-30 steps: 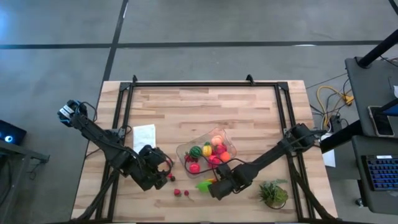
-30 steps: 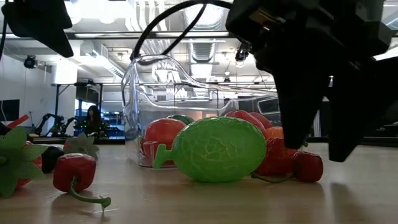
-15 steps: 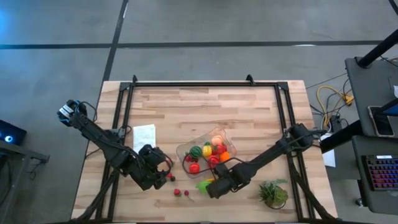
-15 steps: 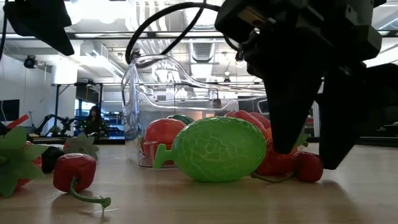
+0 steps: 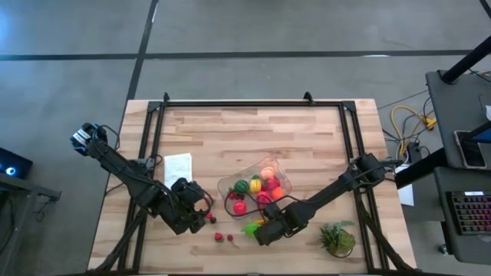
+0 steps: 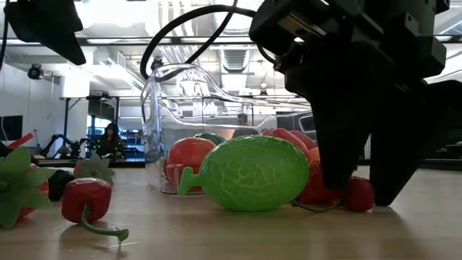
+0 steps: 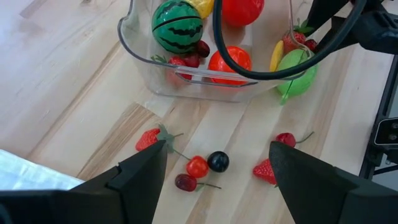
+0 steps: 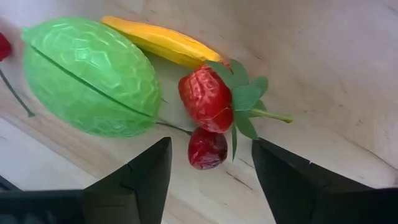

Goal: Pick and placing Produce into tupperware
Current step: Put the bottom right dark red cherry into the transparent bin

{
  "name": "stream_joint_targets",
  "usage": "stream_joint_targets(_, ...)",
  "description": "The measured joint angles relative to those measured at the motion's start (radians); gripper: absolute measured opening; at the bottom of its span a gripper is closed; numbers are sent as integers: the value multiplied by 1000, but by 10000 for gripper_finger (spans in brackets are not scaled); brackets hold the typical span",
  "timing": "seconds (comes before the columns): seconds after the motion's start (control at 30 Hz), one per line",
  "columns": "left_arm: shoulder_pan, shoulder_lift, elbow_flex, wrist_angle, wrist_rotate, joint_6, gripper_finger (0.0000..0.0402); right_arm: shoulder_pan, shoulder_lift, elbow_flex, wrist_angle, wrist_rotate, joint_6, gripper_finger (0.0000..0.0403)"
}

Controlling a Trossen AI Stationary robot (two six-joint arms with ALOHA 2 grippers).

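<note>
The clear tupperware [image 5: 224,186] stands at about the table's middle with several toy fruits in it, among them a striped melon [image 7: 178,25]. Just outside its near side lie a lime-green fruit [image 8: 87,74], a yellow banana [image 8: 165,40], a leafy strawberry [image 8: 208,99] and a small red berry [image 8: 207,149]. My right gripper [image 8: 211,158] points steeply down, open, with one finger on either side of that berry and not touching it. My left gripper [image 7: 214,171] hangs open above several loose berries [image 7: 198,167] on the wood, left of the tupperware.
A folded white cloth [image 5: 178,165] lies left of the tupperware. A spiky green plant tuft [image 5: 337,238] sits near the table's near right corner. Two red berries [image 5: 223,237] lie between the grippers. The far third of the table is bare wood.
My right gripper has sunk a little toward the table and shifted slightly toward the lime-green fruit. Its fingertips now straddle the small red berry, and they have drawn somewhat closer together. The produce has kept still.
</note>
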Motion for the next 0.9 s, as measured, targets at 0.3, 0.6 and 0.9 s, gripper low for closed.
stream_joint_targets(0.3, 1, 0, -10, 7, 0, -5, 269, 0, 0, 0, 1, 3, 0, 154)
stream_joint_targets(0.6, 1, -6, -37, 53, 0, -8, 269, 0, 0, 0, 22, -5, 0, 113)
stream_joint_targets(0.9, 1, -6, -43, 62, 0, -8, 269, 6, 0, 0, 60, -39, 5, 69)
